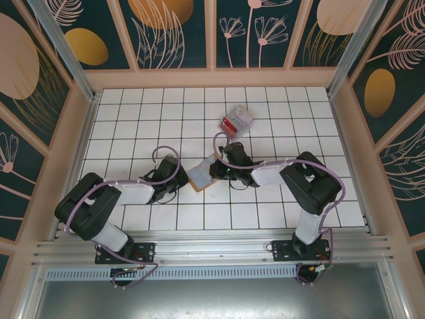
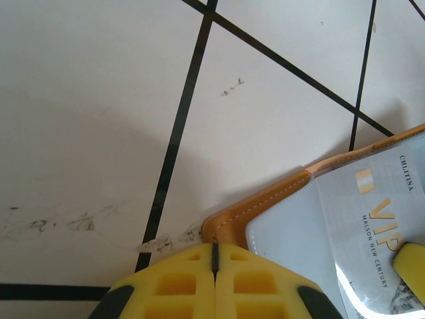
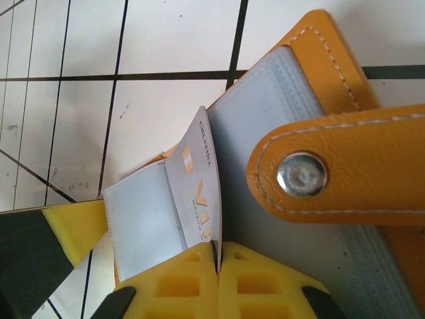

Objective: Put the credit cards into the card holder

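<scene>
The orange-tan card holder (image 1: 201, 175) lies open on the white tiles, grey lining up. My right gripper (image 3: 218, 256) is shut on a whitish VIP credit card (image 3: 199, 179), which stands on edge with its far end in the holder's grey pocket (image 3: 143, 219). The holder's strap with its metal snap (image 3: 302, 176) lies to the right. My left gripper (image 2: 214, 258) is shut, with its tips against the holder's orange corner (image 2: 229, 222) and the holder's edge between them. The same card (image 2: 378, 199) shows there too. From above, the left gripper (image 1: 179, 178) and the right gripper (image 1: 214, 170) flank the holder.
A clear plastic box (image 1: 237, 120) holding something red sits on the tiles just beyond the right gripper. Wooden walls enclose the tiled floor on three sides. One yellow finger (image 3: 70, 222) of the left gripper is beside the holder's left edge.
</scene>
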